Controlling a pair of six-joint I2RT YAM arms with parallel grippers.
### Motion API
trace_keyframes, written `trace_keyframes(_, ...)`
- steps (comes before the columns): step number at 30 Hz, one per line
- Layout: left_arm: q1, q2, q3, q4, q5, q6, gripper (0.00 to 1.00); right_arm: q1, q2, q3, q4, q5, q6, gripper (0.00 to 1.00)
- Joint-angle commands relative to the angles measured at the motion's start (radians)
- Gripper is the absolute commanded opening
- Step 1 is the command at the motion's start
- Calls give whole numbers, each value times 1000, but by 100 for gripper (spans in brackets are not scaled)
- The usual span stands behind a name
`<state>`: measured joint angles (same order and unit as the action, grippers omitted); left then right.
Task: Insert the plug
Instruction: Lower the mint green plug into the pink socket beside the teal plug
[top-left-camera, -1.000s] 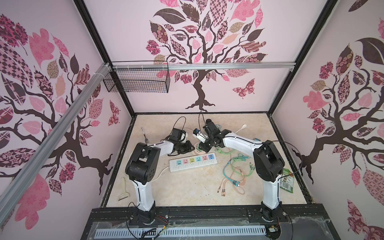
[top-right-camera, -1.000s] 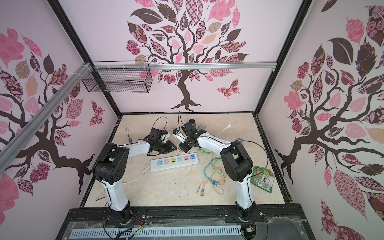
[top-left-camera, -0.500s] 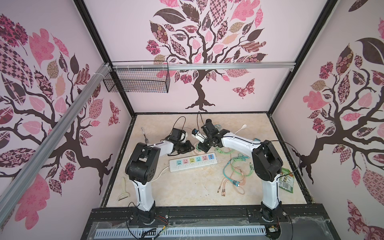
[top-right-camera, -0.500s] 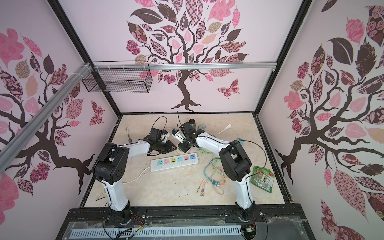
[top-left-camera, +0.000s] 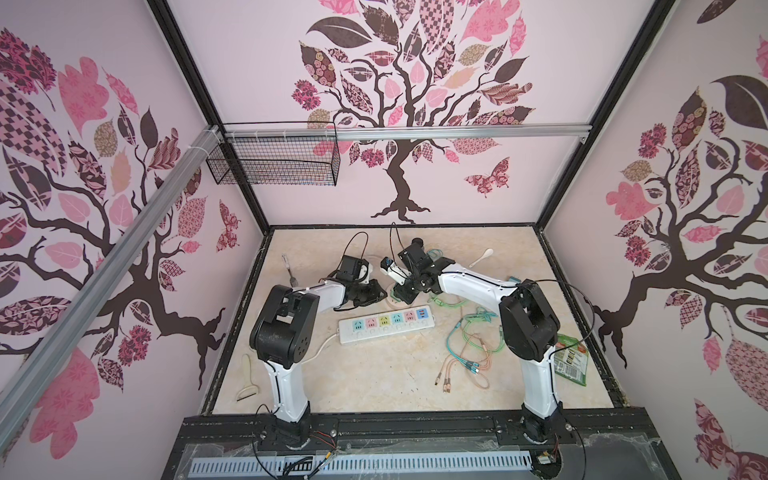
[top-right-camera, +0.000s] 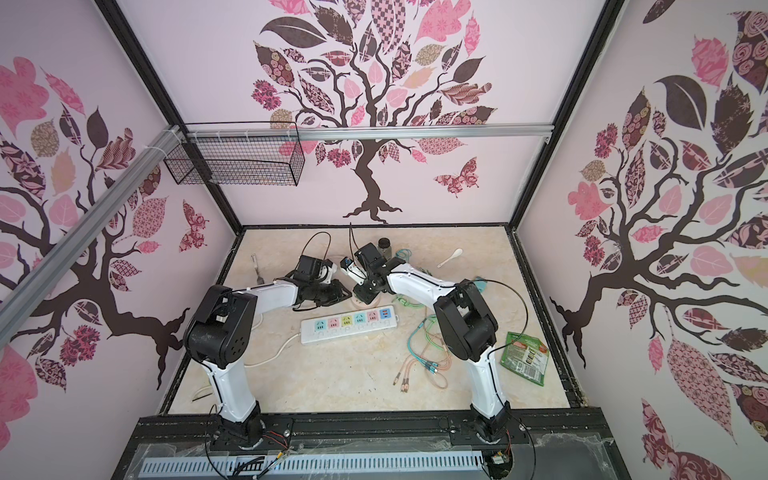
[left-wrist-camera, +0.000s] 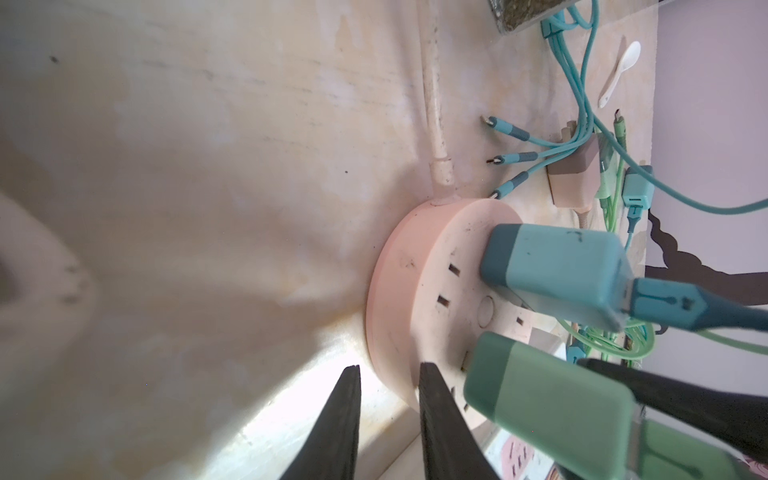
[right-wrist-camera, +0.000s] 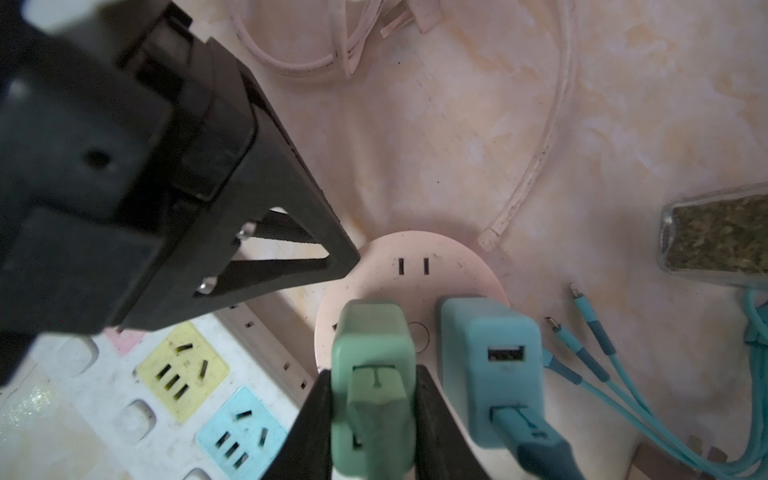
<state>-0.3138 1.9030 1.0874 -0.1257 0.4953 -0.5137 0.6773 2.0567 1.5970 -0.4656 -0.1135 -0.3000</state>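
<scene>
Insertion is judged late but unfinished: the pick-up is done and the seating is left. At the left, the left gripper (left-wrist-camera: 390, 368) is seen with its jaws a narrow way apart and its tips set at the rim of the round pink socket hub (right-wrist-camera: 453, 270). Nothing is visibly clamped between them. Contact with the rim cannot be confirmed, and a bracing role is presumed. The hub lies flat on the table (top-left-camera: 374, 374), just beside the white power strip (top-left-camera: 386, 325), and one two-slot outlet (right-wrist-camera: 413, 266) on its face is seen free. From the right side, the green plug (right-wrist-camera: 374, 353) is pinched on its two flanks by the right gripper (right-wrist-camera: 374, 372). The jaws are closed on it, the body sits squarely between them, and its nose projects past the tips toward the hub face. In the left wrist view the plug's front is seen tilted at the hub face, with what is taken for a bare prong showing, so full seating is not recorded. Beside it on the same face, a blue plug (right-wrist-camera: 490, 345) with its cable attached appears fully home. Loose charging cables (top-left-camera: 469, 345) lie well apart on the table, further right. Left to do, as judged: the tilt is to be squared, the prongs pressed fully in, and the grip released.
</scene>
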Motion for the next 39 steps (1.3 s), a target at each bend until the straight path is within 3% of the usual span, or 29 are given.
trace_keyframes(1,5,4,-14,22,5,-1,28,-1,110,-17,-106,83,-9,16)
trace_keyframes(39,47,-80,-52,27,8,-22,28,-2,176,-81,-154,136,24,14)
